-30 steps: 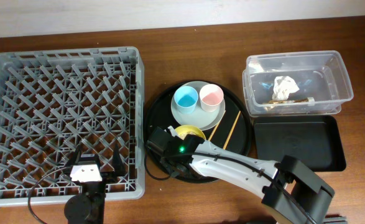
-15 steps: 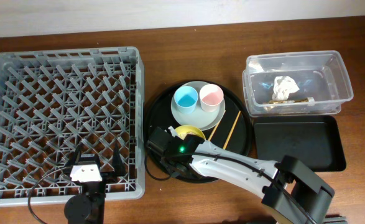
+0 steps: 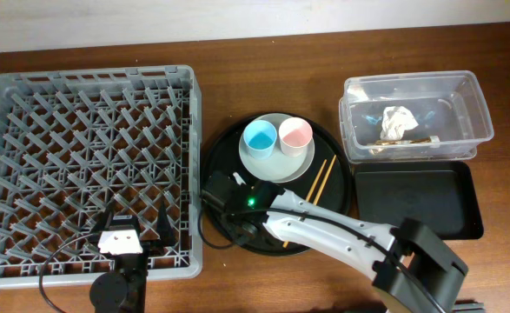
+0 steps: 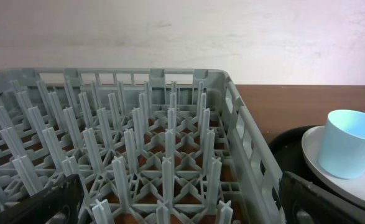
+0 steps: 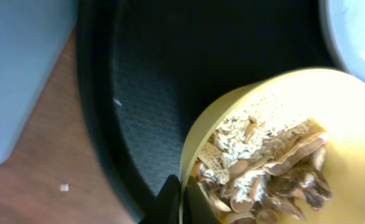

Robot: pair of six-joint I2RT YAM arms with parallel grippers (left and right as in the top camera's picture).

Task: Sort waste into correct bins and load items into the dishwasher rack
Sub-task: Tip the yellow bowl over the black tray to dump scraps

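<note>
Yellow bowl (image 5: 350, 180) of flaky scraps (image 5: 263, 162) fills the right wrist view's lower right, above the round black tray (image 5: 145, 93). The right gripper (image 5: 182, 198) is clamped on the bowl's rim at bottom centre.

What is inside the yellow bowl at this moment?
The yellow bowl holds brownish-tan flaky food scraps with pale seed-like bits. Its bottom is covered by them, and the overhead view shows nothing because the right arm hides the bowl.

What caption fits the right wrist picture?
Right fingers pinch the rim of a round yellow bowl holding tan flaky food scraps.
</note>
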